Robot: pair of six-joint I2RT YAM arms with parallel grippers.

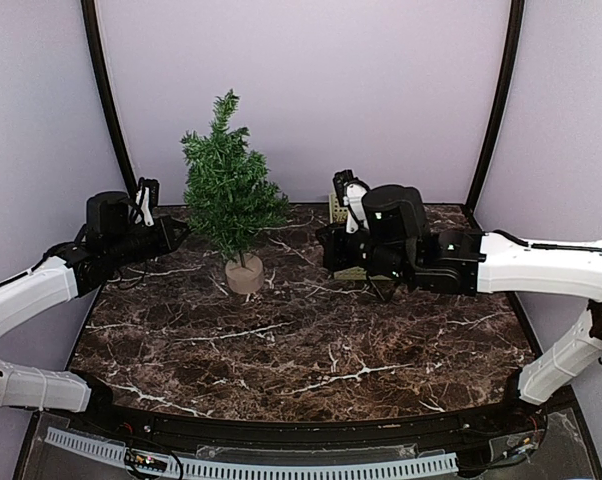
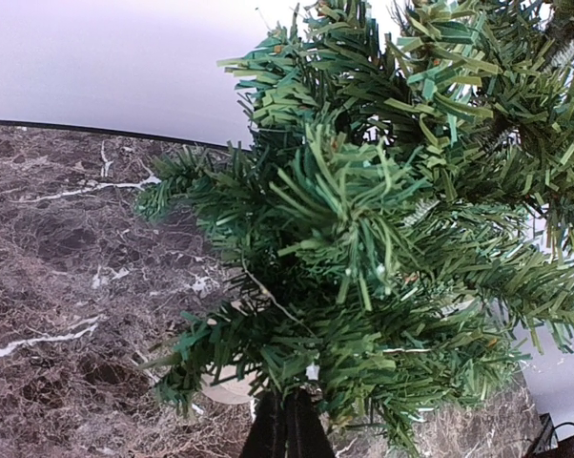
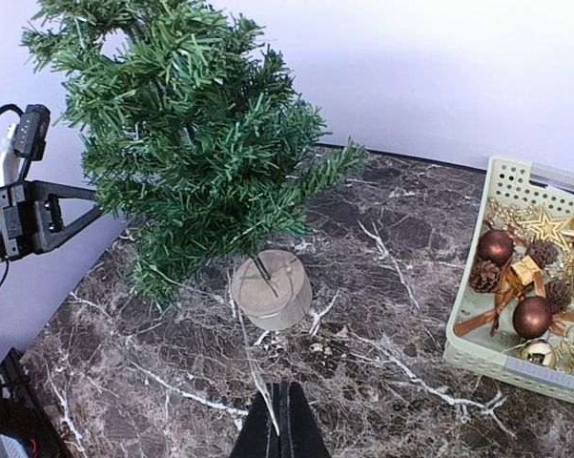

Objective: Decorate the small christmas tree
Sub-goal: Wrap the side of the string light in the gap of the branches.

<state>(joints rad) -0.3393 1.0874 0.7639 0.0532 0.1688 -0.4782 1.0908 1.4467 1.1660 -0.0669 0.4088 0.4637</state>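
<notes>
Tree (image 1: 228, 190) stands upright at the table's (image 1: 301, 340) back left, trunk vertical, between the claws. The left claw (image 1: 177, 232), nearly shut, sits just beside its lower branches. The right claw (image 1: 326, 250), shut on a thin string, is nearer the ornament basket (image 3: 466, 286).

Noted: the small christmas tree (image 1: 229, 195) has dark green needles with some lighter green tips; its base (image 3: 271, 289) is plain tan. The table (image 1: 311, 350) shows a dark brown marble pattern with white veining. The basket (image 3: 516, 375) is pale green with perforated walls. It holds glossy brown baubles (image 3: 532, 316), a gold star (image 3: 544, 227) and copper-coloured ribbon (image 3: 497, 305). The right arm (image 1: 541, 268) is white with black joints.
</notes>
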